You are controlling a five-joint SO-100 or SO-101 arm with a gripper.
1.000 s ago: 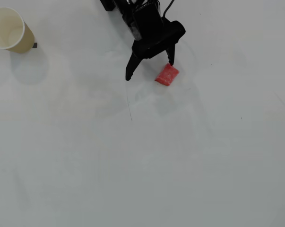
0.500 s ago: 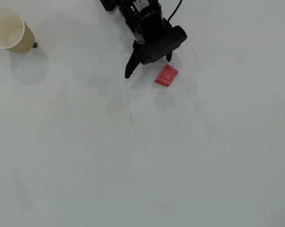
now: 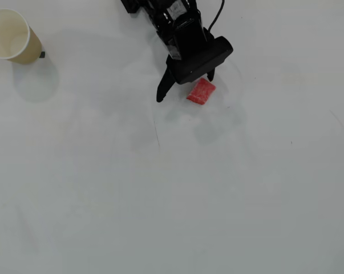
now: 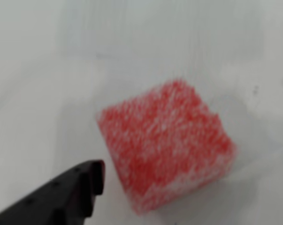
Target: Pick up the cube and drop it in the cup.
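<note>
In the overhead view the cube (image 3: 201, 92), a small speckled red-pink block, lies flat on the white table just below the black gripper (image 3: 185, 87). The gripper is open. Its left finger (image 3: 161, 91) points down to the left of the cube, and its other finger's tip shows below the gripper body at the cube's upper right. In the wrist view the cube (image 4: 167, 145) fills the middle, with one black fingertip (image 4: 78, 190) close to its lower left corner and apart from it. The cup (image 3: 12, 35), cream-beige with a pale inside, stands upright at the far top left.
The arm (image 3: 163, 14) comes in from the top edge. A small dark mark (image 3: 42, 55) sits beside the cup's base. The white table (image 3: 172, 200) is bare below and to the right of the cube.
The gripper head has shifted slightly right and down, and its body now reaches the cube's upper edge, with the right fingertip still in view. The cube and cup have not moved.
</note>
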